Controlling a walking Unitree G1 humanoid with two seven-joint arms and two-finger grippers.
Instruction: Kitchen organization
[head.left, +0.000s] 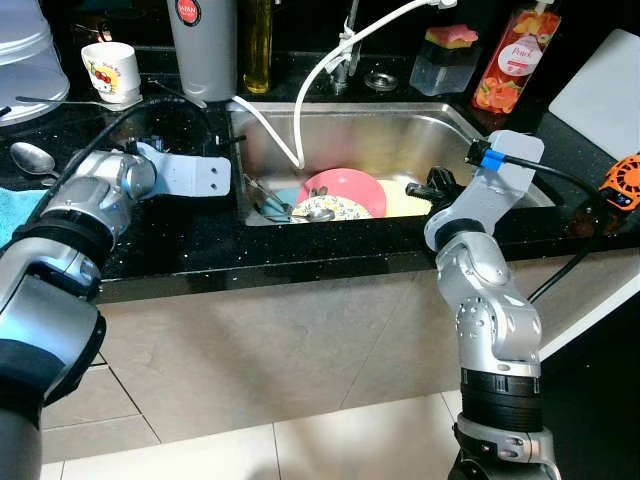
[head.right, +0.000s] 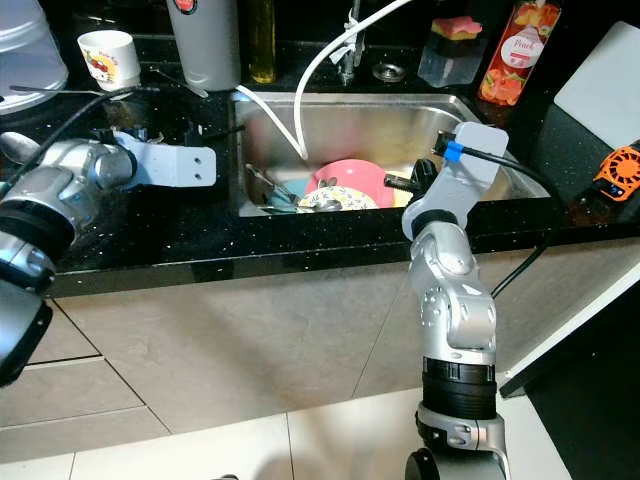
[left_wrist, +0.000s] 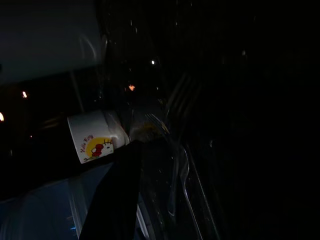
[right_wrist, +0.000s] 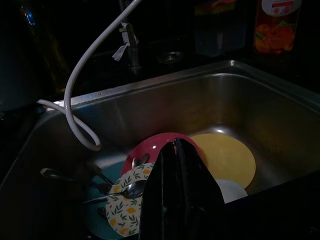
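The right gripper (right_wrist: 175, 150), fingers pressed together and empty, is being held above the sink, to the right of the pink plate (right_wrist: 165, 145), seemingly nearer than the left arm.

we see the sink (head.left: 400, 130) at centre frame with its back half bare steel, open to reach from above. its front floor is crowded: a pink plate (head.left: 345, 188), a yellow plate (right_wrist: 227, 157), a patterned plate (head.left: 335, 208) and loose cutlery (head.left: 265, 200). a white hose (head.left: 310, 85) loops down into the left of the basin, blocking that side. the black counter (head.left: 190, 235) at lower left is bare along its front edge; a mug (head.left: 110, 70), a grey canister (head.left: 203, 45) and a spoon (head.left: 32, 158) crowd upper left.
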